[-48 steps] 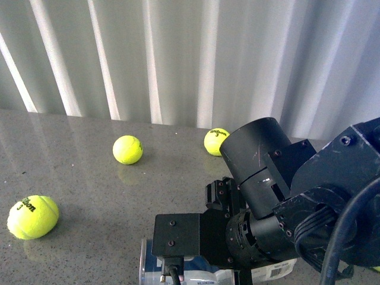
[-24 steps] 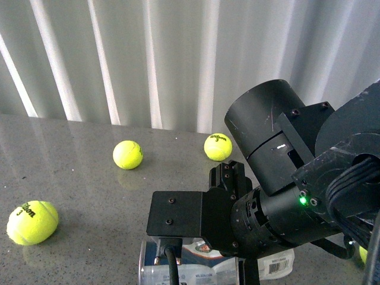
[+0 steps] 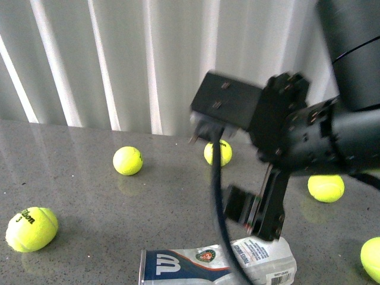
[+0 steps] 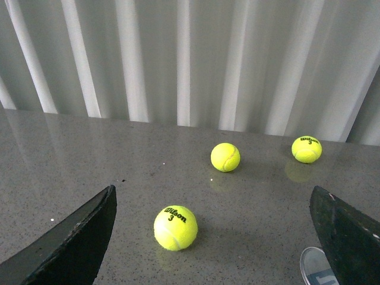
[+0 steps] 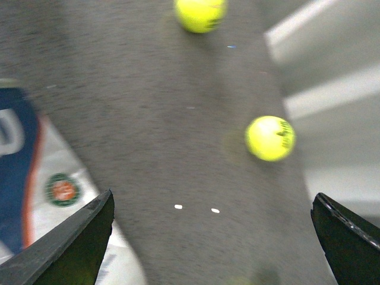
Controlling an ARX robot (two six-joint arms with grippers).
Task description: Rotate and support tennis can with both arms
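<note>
The tennis can (image 3: 217, 265) lies on its side on the grey table near the front edge, its blue-and-white Wilson label and barcode showing. My right gripper (image 3: 255, 208) hangs open and empty just above the can's right half, blurred. In the right wrist view the can (image 5: 35, 190) lies beside one wide-apart jaw, and the gripper (image 5: 212, 225) has only table between its jaws. My left gripper (image 4: 212, 214) is open and empty. The can's metal-rimmed end (image 4: 314, 267) shows by one of its jaws. The left arm is not in the front view.
Loose tennis balls lie around: one front left (image 3: 32, 228), two further back (image 3: 127, 160) (image 3: 218, 152), and two at the right (image 3: 325, 187) (image 3: 373, 258). A white curtain (image 3: 148, 59) closes the back. A black cable (image 3: 218, 196) hangs over the can.
My right arm has swung up and back off the can, uncovering most of it. The can itself has stayed lying on the table.
</note>
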